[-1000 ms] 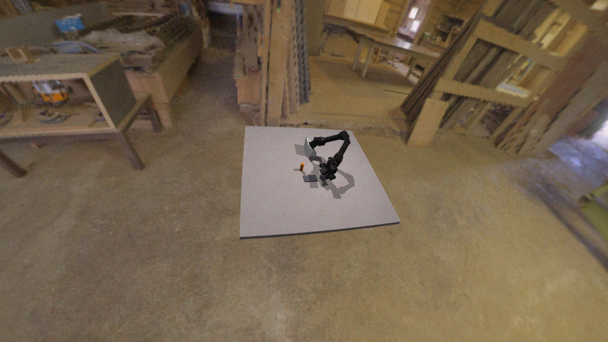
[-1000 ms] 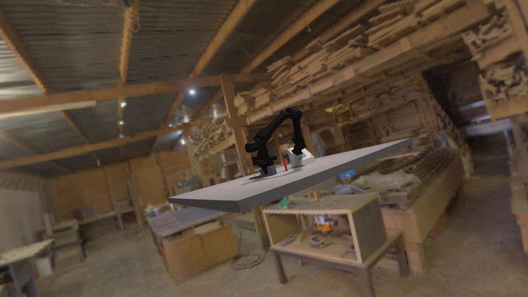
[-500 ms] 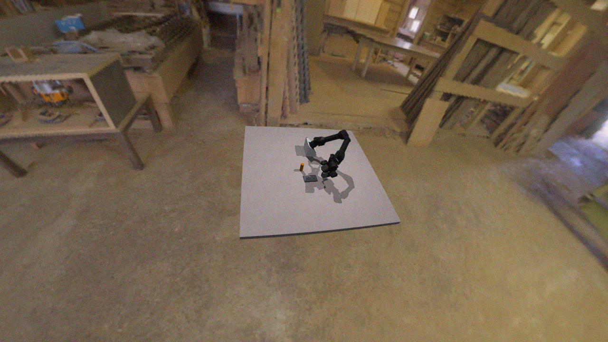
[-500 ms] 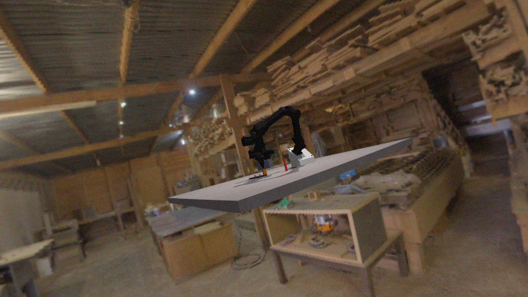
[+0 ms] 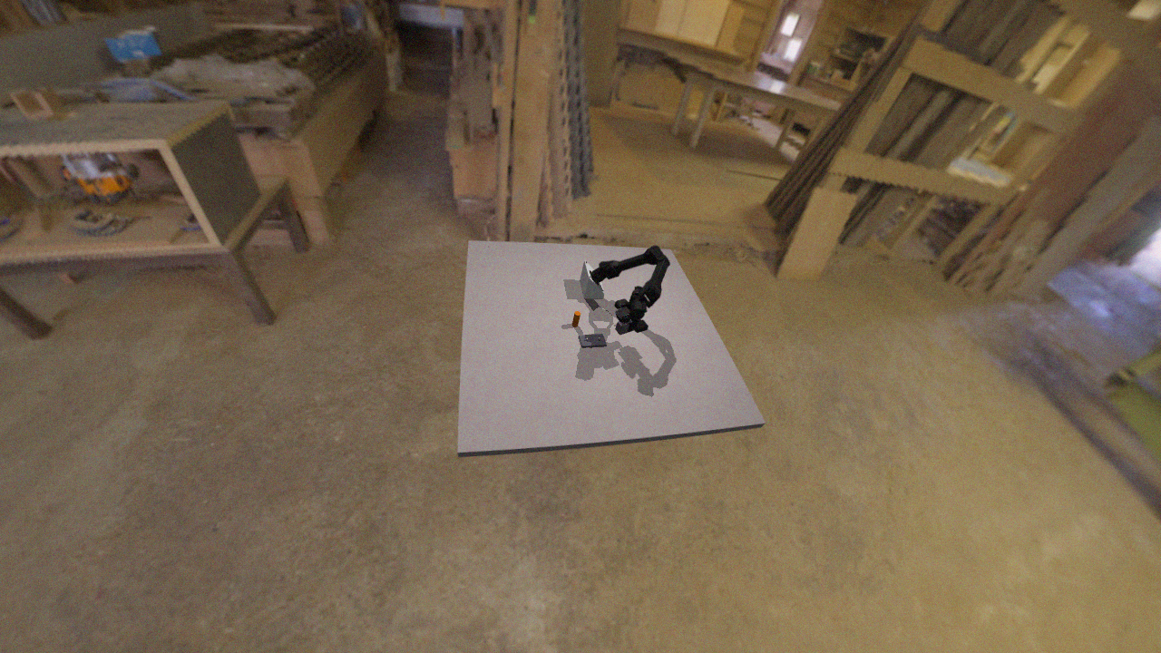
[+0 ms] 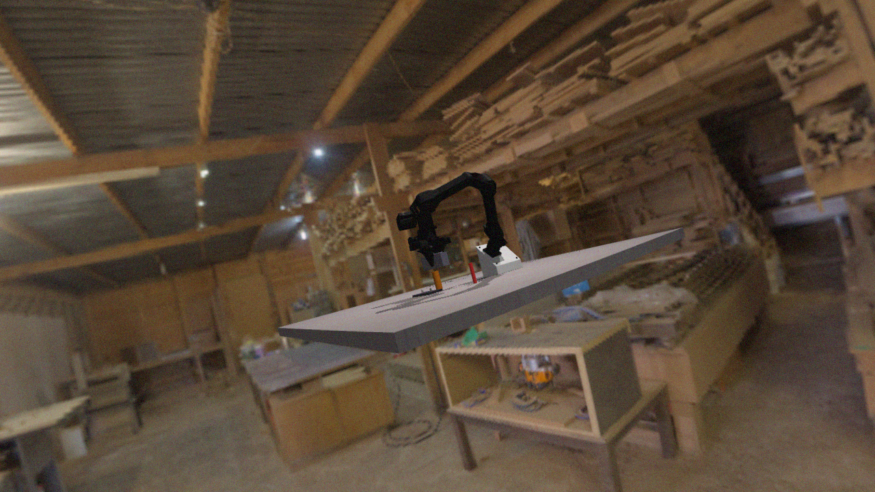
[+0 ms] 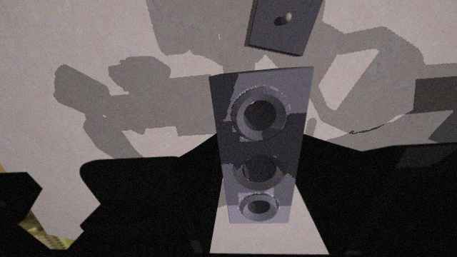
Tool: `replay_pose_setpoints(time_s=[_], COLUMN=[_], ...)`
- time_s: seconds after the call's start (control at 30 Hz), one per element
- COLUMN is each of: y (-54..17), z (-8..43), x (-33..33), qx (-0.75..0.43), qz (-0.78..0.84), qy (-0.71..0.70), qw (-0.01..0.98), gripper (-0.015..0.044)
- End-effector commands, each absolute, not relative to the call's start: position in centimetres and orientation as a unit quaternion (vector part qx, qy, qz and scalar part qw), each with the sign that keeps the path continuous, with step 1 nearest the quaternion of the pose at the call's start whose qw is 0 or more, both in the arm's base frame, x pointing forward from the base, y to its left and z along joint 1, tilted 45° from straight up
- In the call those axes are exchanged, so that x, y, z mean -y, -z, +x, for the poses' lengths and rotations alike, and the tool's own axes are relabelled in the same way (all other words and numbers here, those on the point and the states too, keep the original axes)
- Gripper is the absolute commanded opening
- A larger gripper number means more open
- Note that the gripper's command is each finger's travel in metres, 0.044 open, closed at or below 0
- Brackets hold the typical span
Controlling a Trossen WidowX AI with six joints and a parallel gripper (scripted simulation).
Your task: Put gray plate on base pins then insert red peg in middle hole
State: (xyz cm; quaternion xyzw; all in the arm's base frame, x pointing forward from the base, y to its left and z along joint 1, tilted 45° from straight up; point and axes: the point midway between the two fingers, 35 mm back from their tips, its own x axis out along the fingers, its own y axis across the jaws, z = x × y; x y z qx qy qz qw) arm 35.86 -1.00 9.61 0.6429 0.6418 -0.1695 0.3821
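My gripper [image 5: 630, 325] [image 6: 435, 259] [image 7: 250, 133] is shut on the gray plate [image 6: 440, 261] [image 7: 299, 91]. The fingers grip its long sides, and its three holes face the wrist camera. The plate hangs above the table, apart from the base. The dark flat base [image 5: 592, 341] [image 6: 426, 293] [image 7: 268, 37] lies on the table beyond the plate's far end in the wrist view. One light pin [image 7: 288, 16] shows on it there; the rest of the base is cut off. The red peg [image 6: 472, 272] stands upright between the base and the arm's mount in the exterior view.
An orange cylinder [image 5: 576, 319] [image 6: 437, 280] stands upright close to the base. A white angled bracket [image 5: 590, 279] [image 6: 505, 264] stands by the arm's mount. The arm casts shadows over the pale table top [image 5: 519, 397] [image 6: 391, 324] around the base.
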Motion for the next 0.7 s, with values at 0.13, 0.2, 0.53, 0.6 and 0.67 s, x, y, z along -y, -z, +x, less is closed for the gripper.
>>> replay_pose_setpoints(time_s=[0.13, 0.2, 0.53, 0.6, 0.67], y=[-11.3, -11.8, -11.5, -10.9, -10.3], z=[35.4, 35.3, 35.2, 35.3, 35.3], x=[2.6, 3.0, 4.1, 4.3, 4.5], qx=[-0.644, -0.645, -0.644, -0.643, -0.642], qz=[0.640, 0.640, 0.644, 0.646, 0.648], qy=[0.170, 0.170, 0.176, 0.180, 0.183], qw=[0.383, 0.382, 0.375, 0.371, 0.368], gripper=[0.0000, 0.0000, 0.0000, 0.0000, 0.0000])
